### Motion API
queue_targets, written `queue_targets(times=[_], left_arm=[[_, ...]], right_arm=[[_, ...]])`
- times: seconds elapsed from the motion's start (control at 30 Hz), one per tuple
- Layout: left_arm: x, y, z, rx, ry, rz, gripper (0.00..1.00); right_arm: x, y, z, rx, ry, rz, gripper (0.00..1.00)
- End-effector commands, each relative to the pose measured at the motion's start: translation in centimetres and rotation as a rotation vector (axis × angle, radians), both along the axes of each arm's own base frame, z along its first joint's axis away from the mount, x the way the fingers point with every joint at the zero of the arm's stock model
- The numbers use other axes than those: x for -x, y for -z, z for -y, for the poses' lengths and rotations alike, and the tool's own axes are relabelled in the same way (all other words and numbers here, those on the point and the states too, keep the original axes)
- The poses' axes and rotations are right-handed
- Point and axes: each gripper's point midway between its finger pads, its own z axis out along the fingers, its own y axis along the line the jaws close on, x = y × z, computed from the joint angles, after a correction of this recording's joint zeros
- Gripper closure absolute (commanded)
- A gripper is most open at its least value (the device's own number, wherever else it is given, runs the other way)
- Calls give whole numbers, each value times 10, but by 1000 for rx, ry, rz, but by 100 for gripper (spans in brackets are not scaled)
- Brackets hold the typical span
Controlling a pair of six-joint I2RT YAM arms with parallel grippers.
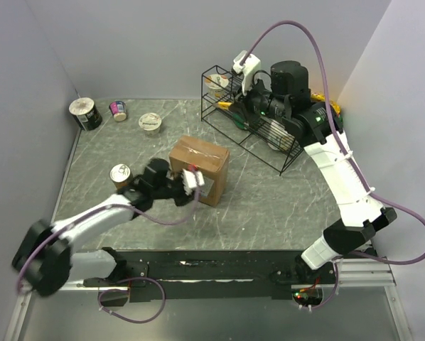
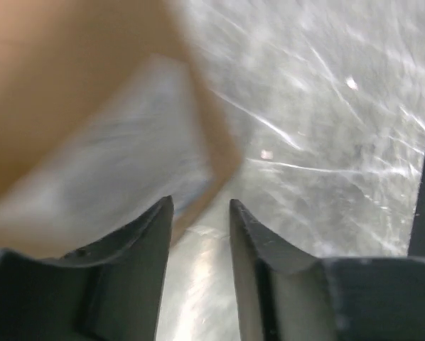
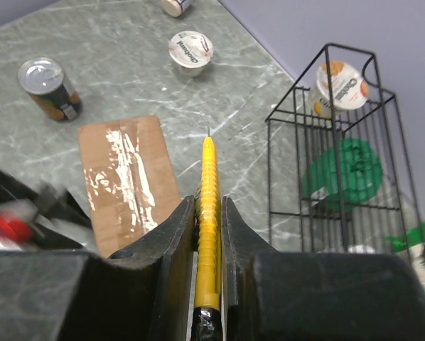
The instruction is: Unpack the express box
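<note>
The grey-green marble-patterned table top (image 1: 269, 199) carries, at far left, a black-sided cylindrical tin with a pale lid (image 1: 84, 112). Just right of it are a small magenta pot on its side (image 1: 118, 110) and a white plastic yoghurt cup with a printed foil lid (image 1: 150, 122). Nearer, a metal tin can with an orange label (image 1: 120, 175) stands upright. The left gripper (image 2: 200, 206) sits low at the near-left face of the express box (image 1: 198, 160), a brown corrugated cardboard carton near the table's centre, top flaps shut under glossy clear tape. Its dark fingers stand a little apart with bare table showing through the gap; nothing is between them. A blurred box corner bearing a white label lies just ahead of the tips; contact cannot be told. The right gripper (image 3: 207, 202), raised over the far right, has its fingers pressed closed on a slim yellow pen-shaped tool with a fine metal point (image 3: 209, 170). Far right stands a black wire rack (image 1: 259, 131) holding a second yoghurt cup (image 3: 338, 85) and a green round item (image 3: 344, 170).
</note>
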Motion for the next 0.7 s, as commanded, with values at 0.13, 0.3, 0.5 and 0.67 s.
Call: queue_targets(times=[0.13, 0.3, 0.5, 0.67], left_arm=[[-3, -165, -67, 238, -308, 143, 30], [-36, -179, -98, 311, -614, 27, 23], [-93, -179, -146, 545, -850, -227, 24], [-121, -187, -159, 687, -750, -461, 28]], right_arm=[[16, -45, -11, 48, -234, 193, 100], [17, -46, -28, -23, -275, 127, 100], [6, -38, -38, -76, -208, 4, 100], [3, -14, -47, -22, -190, -42, 100]])
